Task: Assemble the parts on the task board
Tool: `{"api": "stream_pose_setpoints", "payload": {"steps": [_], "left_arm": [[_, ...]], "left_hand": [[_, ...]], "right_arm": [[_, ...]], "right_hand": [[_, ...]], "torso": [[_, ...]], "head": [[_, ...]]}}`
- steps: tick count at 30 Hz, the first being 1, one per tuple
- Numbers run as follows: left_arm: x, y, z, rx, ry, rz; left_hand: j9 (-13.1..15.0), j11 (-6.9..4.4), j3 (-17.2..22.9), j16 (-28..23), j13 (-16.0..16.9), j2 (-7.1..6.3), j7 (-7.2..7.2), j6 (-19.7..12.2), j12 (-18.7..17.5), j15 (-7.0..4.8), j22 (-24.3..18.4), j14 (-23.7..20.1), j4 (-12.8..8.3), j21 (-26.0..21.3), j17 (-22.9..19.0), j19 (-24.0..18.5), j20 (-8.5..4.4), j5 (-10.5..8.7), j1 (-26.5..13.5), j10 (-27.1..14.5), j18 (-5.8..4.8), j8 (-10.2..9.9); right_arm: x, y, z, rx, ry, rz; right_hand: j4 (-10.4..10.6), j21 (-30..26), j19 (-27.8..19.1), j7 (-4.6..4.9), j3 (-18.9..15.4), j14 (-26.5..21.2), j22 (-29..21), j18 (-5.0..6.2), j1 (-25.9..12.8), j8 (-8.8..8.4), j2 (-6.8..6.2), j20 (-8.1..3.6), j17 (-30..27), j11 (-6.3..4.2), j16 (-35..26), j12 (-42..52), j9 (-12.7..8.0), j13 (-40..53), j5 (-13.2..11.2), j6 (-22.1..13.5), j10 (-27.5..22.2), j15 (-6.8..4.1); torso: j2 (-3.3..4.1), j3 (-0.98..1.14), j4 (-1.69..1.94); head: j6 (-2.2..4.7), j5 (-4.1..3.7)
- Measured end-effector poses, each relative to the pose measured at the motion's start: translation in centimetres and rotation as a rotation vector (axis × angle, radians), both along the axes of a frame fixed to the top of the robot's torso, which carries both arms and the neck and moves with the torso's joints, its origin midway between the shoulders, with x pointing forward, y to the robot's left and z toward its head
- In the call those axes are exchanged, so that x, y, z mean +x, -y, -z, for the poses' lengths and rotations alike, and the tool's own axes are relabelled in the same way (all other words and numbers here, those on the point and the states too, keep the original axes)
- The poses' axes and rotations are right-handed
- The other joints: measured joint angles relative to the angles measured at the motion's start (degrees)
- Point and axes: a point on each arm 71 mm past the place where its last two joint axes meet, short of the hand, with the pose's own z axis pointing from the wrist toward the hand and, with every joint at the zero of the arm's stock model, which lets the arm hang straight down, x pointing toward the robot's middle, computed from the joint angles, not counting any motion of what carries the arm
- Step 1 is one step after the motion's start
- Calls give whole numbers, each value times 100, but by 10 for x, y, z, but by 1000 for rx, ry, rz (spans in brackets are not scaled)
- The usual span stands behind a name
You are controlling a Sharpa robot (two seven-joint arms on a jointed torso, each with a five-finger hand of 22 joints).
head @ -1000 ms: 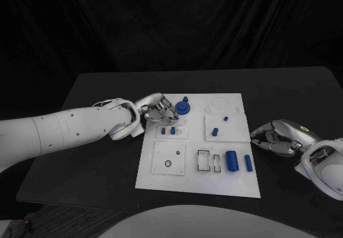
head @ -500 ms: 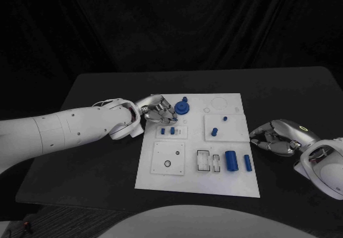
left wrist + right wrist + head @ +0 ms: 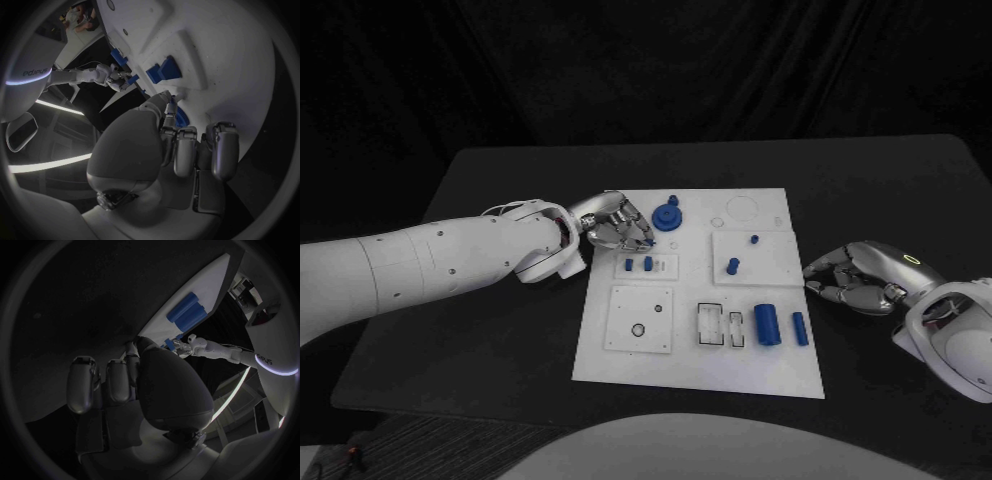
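While I watch, my left robot hand (image 3: 617, 225) sits at the white task board's (image 3: 704, 370) far-left corner, fingers curled; whether it pinches anything I cannot tell. Just right stands a blue knobbed part (image 3: 671, 214). My right robot hand (image 3: 860, 278) hovers clenched, empty, over the counter (image 3: 488, 340) beside the board's right edge.

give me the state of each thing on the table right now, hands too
left hand: at the white task board's far left corner, fingers curled by the blue round knobbed part; whether it holds anything cannot be told
right hand: above the black table right of the board, fingers curled in, holding nothing
white task board: flat on the table
blue round knobbed part: upright
large blue cylinder: lying flat
slim blue cylinder: lying flat beside it
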Motion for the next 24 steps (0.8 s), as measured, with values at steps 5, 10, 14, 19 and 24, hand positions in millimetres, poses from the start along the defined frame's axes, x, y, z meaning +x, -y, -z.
{"api": "stream_pose_setpoints", "payload": {"steps": [5,10,14,19,24], "left_arm": [[-1,-1,-1,-3,4,-1],[-1,-3,-1,-6,11,-2],[-2,-5,-2,-8,15,-4],[-2,-6,-2,-9,19,-6],[-2,-9,-3,-9,21,-10]], "left_hand": [[0,0,0,0,0,-7,1,-2,-24,0,0,0,0,0,0,21,21,0,7,0,1,-3],[0,-1,0,0,0,-7,1,-3,-24,0,0,0,0,0,0,22,21,0,7,-1,0,-6],[0,-1,0,0,0,-7,1,-4,-45,0,0,0,0,0,0,22,22,0,6,-1,0,-12],[0,-1,0,0,0,-7,0,-20,-45,0,0,0,0,0,0,1,42,0,6,-1,1,-12],[-1,-1,-10,0,0,-7,0,-20,-45,0,0,0,10,0,0,1,42,-1,6,-1,1,-12]], "right_arm": [[0,0,0,0,-1,0],[0,0,1,0,-1,1],[0,0,1,0,-1,1],[0,0,1,0,-1,1],[0,0,1,-1,-1,2]], "right_hand": [[0,0,0,0,0,0,0,0,0,0,0,0,0,0,0,0,0,0,0,0,0,0],[0,-5,0,0,0,0,0,0,-1,0,-1,0,-2,0,0,-1,-1,0,0,0,0,0],[0,-26,0,0,0,0,0,1,-1,0,-1,0,-5,-1,0,-28,-2,0,0,0,1,0],[0,-26,0,0,0,0,4,0,-1,0,-1,0,-5,0,0,-29,-3,0,0,0,1,0],[0,-26,0,0,0,0,4,0,-1,0,-1,0,-5,1,0,-29,-3,0,0,0,-1,0]], "torso": [[2,1,0],[4,2,-4],[6,3,-8],[7,5,-8],[7,5,-7]], "head": [[0,9],[0,12],[0,8],[0,4],[0,8]]}}
